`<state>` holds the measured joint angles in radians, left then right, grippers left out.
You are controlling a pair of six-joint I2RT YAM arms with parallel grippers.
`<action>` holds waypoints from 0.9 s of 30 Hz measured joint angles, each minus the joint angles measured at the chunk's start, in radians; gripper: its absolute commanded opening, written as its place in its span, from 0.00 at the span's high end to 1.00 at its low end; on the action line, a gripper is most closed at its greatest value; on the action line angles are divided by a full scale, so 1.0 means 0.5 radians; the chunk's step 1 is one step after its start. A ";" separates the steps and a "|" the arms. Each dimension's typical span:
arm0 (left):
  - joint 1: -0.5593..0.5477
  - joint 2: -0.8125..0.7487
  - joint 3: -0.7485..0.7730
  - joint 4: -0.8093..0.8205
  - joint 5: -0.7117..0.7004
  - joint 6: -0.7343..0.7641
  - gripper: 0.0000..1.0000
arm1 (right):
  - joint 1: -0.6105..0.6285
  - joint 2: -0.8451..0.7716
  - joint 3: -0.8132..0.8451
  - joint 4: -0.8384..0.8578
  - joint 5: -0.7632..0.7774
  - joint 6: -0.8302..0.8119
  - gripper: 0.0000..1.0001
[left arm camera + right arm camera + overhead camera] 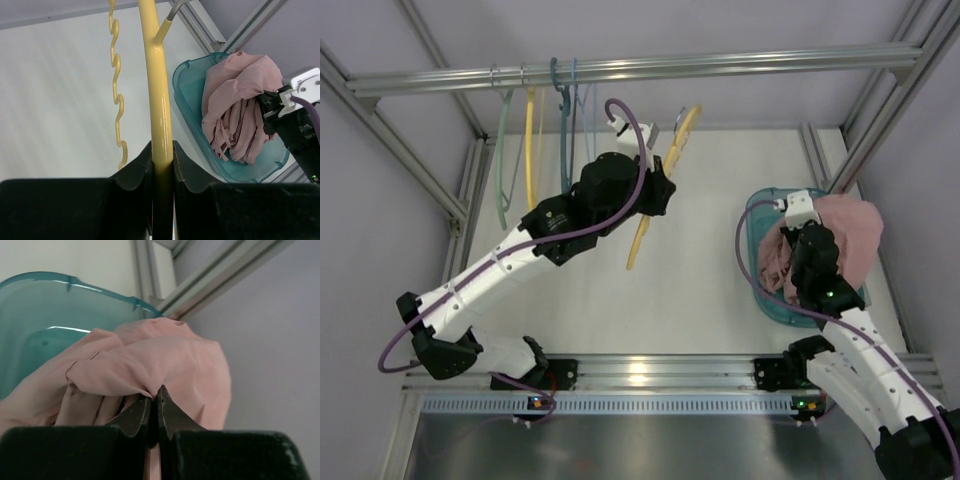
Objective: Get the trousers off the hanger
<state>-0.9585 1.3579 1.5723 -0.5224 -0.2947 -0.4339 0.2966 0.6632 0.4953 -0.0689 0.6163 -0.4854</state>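
At about 4 o'clock in the top view, nearest to the arm bases, the right gripper (154,399) is hanging over a teal bin (757,285). Its jaws are pressing together on a fold of the trousers (165,360). The trousers are lying as a crumpled pink heap, partly inside the bin and partly spilling over its rim toward 3 o'clock, near the side wall. The bin is standing on the white table (710,290).

Farther in, near the centre of the table, the left gripper (161,150) is clamping the thick bar of the yellow hanger (158,90) between its two black fingers (137,167). The hanger is running at a tilt from about 7 o'clock to 1 o'clock in the top view, with its small metal hook (172,10) at the far end. It is well apart from the trousers.

Farthest away, at 12 o'clock, a metal rail (720,65) is crossing the frame. Toward 11 o'clock, a pale green hanger (502,160), a second yellow hanger (530,140) and a teal hanger (563,130) are hanging from it.
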 measured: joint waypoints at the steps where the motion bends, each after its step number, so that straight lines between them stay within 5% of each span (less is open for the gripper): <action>1: 0.000 -0.009 0.000 0.002 -0.014 0.002 1.00 | -0.001 0.031 -0.008 -0.005 -0.054 0.048 1.00; 6: 0.000 -0.018 0.001 0.011 -0.098 0.018 1.00 | -0.004 0.195 -0.009 -0.030 -0.314 0.229 1.00; 10: 0.000 -0.013 0.045 0.009 -0.208 0.025 1.00 | -0.029 0.406 -0.003 -0.053 -0.475 0.331 0.90; 14: 0.000 -0.004 0.150 0.014 -0.299 0.031 1.00 | -0.050 0.485 0.076 -0.130 -0.687 0.414 1.00; 17: 0.000 0.009 0.204 0.029 -0.352 0.032 1.00 | -0.058 0.474 0.181 -0.143 -0.894 0.452 0.97; 21: 0.011 0.069 0.264 0.035 -0.404 0.027 1.00 | -0.061 0.516 0.366 -0.220 -1.090 0.469 0.61; 22: 0.024 0.089 0.285 0.035 -0.408 0.027 1.00 | -0.062 0.552 0.422 -0.248 -1.125 0.470 0.40; 27: 0.121 0.207 0.401 0.014 -0.379 -0.030 1.00 | -0.063 0.665 0.572 -0.424 -1.173 0.445 0.20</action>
<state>-0.8978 1.4612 1.7729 -0.5152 -0.4843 -0.4488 0.2653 0.9955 0.7815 -0.2810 0.0299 -0.2630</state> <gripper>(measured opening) 0.200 0.771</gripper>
